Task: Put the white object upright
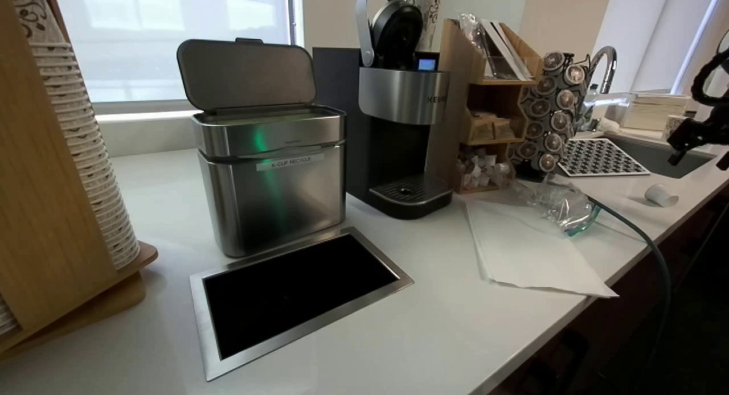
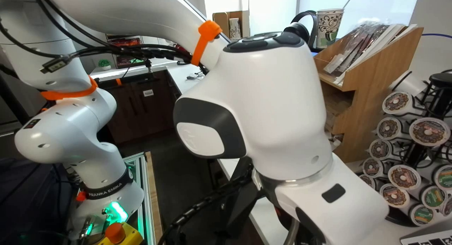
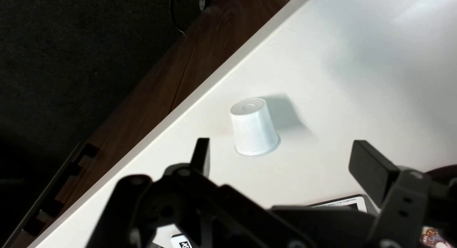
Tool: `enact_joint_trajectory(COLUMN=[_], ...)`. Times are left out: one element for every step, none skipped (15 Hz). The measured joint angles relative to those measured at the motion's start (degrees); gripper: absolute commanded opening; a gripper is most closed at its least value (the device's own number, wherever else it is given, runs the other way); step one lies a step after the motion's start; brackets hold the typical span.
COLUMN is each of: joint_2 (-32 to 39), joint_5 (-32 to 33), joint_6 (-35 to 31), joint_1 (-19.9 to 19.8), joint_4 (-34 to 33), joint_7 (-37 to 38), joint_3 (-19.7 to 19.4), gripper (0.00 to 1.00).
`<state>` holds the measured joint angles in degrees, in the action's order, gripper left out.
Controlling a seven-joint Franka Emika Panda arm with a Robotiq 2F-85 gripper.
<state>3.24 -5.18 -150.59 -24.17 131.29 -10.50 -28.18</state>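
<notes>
A small white cup lies on its side on the white counter, near the counter's front edge, in an exterior view [image 1: 662,196]. It also shows in the wrist view [image 3: 254,132], with its closed base toward the counter edge and its wider rim toward my gripper. My gripper [image 3: 280,151] is open and empty in the wrist view. Its fingers are wide apart, and the cup shows beyond them, nearer the left finger. In an exterior view, the gripper [image 1: 699,159] hangs above the counter at the right edge, above the cup. In the other exterior view the cup and fingertips are out of frame.
A black-and-white patterned board [image 1: 603,157] lies beside the sink [image 1: 666,160]. A clear plastic bag [image 1: 564,204] and white paper [image 1: 529,250] lie nearby. A pod carousel [image 1: 549,110] and a wooden organizer [image 1: 492,82] stand behind. A cable [image 1: 643,235] crosses the counter edge.
</notes>
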Motion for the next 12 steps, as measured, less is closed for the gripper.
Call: enact_joint_trajectory(joint_2=[0.3,0.9,1.5,2.2,3.0,3.9,4.8,5.7,6.6,7.5,8.4,9.2], joint_5=[0.0,-0.2,-0.6,-1.3,-1.9,-2.5,-2.9,-3.1,-3.4,-3.7,-4.1,-4.7], joint_6=[0.0,0.0,0.0,0.0,-0.2,-0.3,-0.6,-1.1,-1.5,-2.3,-3.0,-3.7], joint_1=[-0.1,-0.2,-0.3,-0.6,-0.8,-1.1,-1.4,-1.8,-2.2,-2.7,-3.2,-3.8], joint_4=[-0.1,-0.3,-0.5,-0.9,-1.3,-1.8,-2.4,-2.9,-3.5,-4.0,-4.5,-5.0], joint_7=[0.0,-0.1,-0.5,-1.3,-2.1,-2.8,-3.4,-3.9,-4.4,-4.9,-5.7,-6.7], joint_3=[0.2,0.4,0.8,1.2,1.6,2.0,2.4,2.7,3.1,3.6,4.1,4.8], gripper=[1.0,1.0,1.0,1.0,1.0,1.0,1.0,1.0,1.0,1.0,1.0,1.0])
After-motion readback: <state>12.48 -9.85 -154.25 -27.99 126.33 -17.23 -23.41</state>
